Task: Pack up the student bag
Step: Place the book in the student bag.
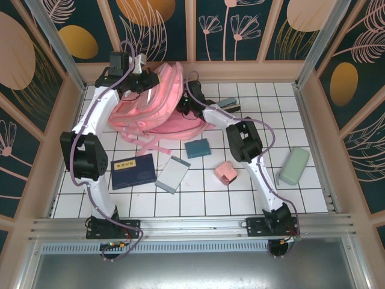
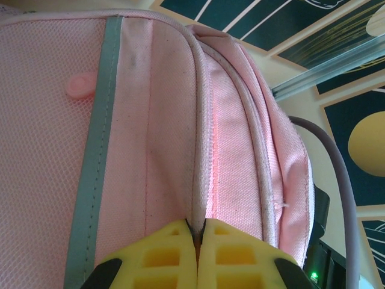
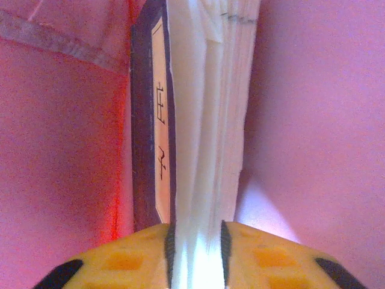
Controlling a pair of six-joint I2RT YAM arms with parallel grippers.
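Bag (image 1: 157,99) lies at the back of the surface (image 1: 264,114). Left tool (image 2: 197,227) is pressed together on its rim; right tool (image 3: 196,232) pinches a book (image 3: 192,102) inside it.

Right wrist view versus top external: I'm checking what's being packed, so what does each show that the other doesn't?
Right wrist: the right tool clamped on a thick book with a dark cover and white pages. Top external: a dark blue book, grey notebook, teal book, small pink box and green case lying on the table. Both: the pink student bag.
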